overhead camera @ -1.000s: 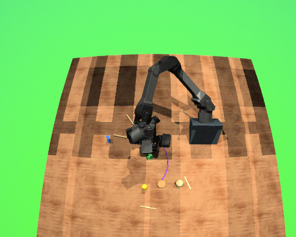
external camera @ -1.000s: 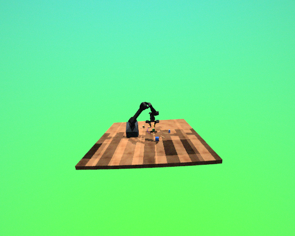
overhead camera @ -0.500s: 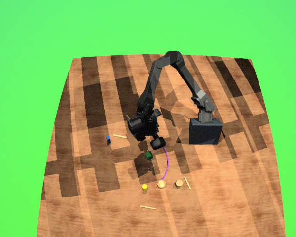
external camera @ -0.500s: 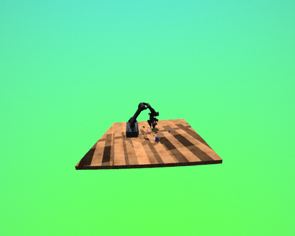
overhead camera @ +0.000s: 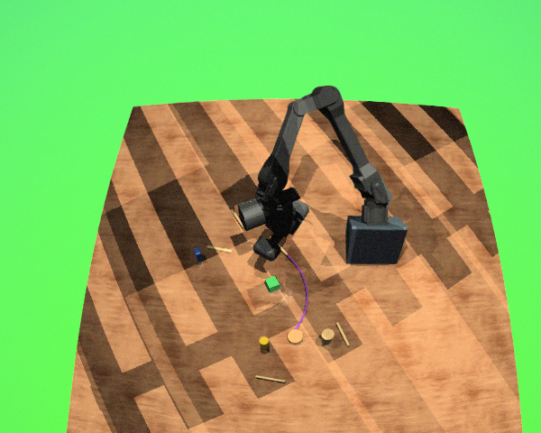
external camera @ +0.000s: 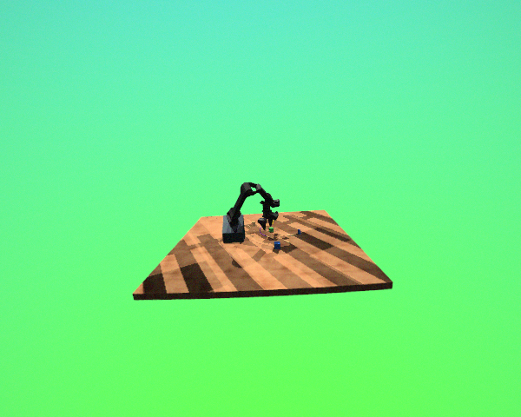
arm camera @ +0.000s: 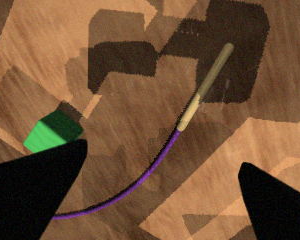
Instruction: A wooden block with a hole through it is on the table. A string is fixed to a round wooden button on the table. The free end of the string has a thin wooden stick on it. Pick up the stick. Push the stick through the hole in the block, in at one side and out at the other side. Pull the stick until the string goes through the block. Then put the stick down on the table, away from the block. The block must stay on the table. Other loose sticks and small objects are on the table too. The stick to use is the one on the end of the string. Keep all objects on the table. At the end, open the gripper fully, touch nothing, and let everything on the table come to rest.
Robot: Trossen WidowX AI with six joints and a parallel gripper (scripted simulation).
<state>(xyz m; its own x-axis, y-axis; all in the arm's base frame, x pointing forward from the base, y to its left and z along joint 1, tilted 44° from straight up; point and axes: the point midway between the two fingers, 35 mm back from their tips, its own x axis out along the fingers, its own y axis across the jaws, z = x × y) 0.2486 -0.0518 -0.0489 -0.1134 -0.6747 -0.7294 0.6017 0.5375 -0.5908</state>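
Observation:
My gripper (arm camera: pixel 163 158) (external camera: pixel 267 226) is wide open with nothing between its fingers, above the table. In the wrist view, the thin stick (arm camera: pixel 207 86) (overhead camera: pixel 283 251) lies ahead of the fingertips. It is partly hidden by the gripper in the top view. The purple string (arm camera: pixel 140 183) (overhead camera: pixel 307 293) curves from its end to the round button (overhead camera: pixel 294 336). A green block (arm camera: pixel 45 136) (overhead camera: pixel 272 283) (external camera: pixel 271 229) stands apart from the string, beside the left finger in the wrist view. A larger blue block (external camera: pixel 277 245) is hidden in the top view. I see no hole in either block.
Loose sticks lie at the left (overhead camera: pixel 220 249), by the wrist (overhead camera: pixel 237 219), at the right (overhead camera: pixel 343 334) and near the front (overhead camera: pixel 270 379). A small blue piece (overhead camera: pixel 197 254) (external camera: pixel 299 231), a yellow cylinder (overhead camera: pixel 263 344) and a wooden cylinder (overhead camera: pixel 327 335) stand around.

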